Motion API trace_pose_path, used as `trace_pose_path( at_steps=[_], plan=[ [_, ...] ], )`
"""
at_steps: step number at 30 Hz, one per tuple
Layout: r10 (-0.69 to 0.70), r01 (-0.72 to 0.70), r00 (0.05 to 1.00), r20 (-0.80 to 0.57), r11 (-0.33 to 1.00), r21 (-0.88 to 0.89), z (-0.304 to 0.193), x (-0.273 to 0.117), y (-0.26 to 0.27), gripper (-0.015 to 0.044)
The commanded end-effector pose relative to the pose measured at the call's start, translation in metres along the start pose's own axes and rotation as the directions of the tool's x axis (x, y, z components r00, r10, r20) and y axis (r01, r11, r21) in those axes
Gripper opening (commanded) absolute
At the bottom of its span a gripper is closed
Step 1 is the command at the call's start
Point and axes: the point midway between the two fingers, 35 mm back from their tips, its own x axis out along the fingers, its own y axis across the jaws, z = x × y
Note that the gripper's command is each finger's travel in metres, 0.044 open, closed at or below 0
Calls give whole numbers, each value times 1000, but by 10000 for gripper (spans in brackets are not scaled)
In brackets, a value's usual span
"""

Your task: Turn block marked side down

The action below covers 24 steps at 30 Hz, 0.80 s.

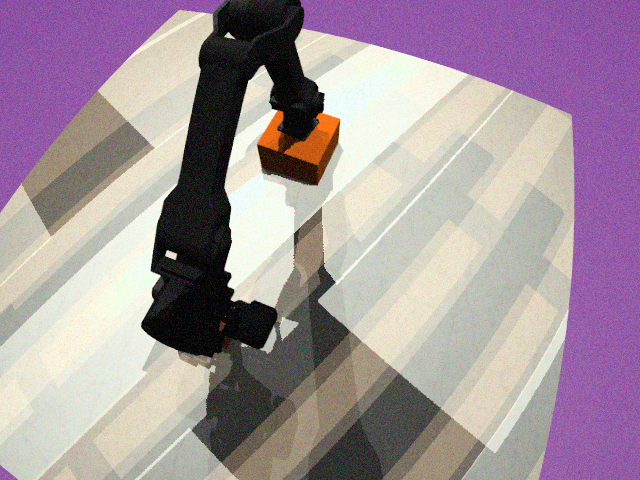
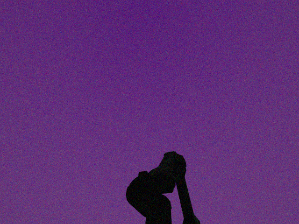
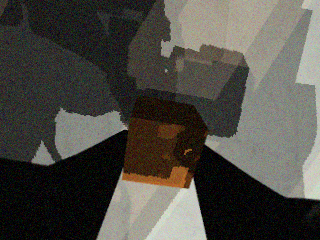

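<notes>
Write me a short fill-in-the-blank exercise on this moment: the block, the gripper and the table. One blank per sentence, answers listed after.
1. The block held by the gripper is ______ in color.
2. The gripper's fingers are shut on the ______.
3. In the exterior view only the dark arm shows against a ______ background.
4. In the top view the arm's shadow falls across the ______.

Missing words: orange; block; purple; table
</notes>
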Motion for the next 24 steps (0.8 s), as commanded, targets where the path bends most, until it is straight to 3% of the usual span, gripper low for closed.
trace_pose_path(
  at_steps=[1,24],
  plan=[
    [-3,3,998,56,1000,5,-1,0,0,0],
    [-2,0,948,320,1000,6,-6,5,0,0]
  ],
)
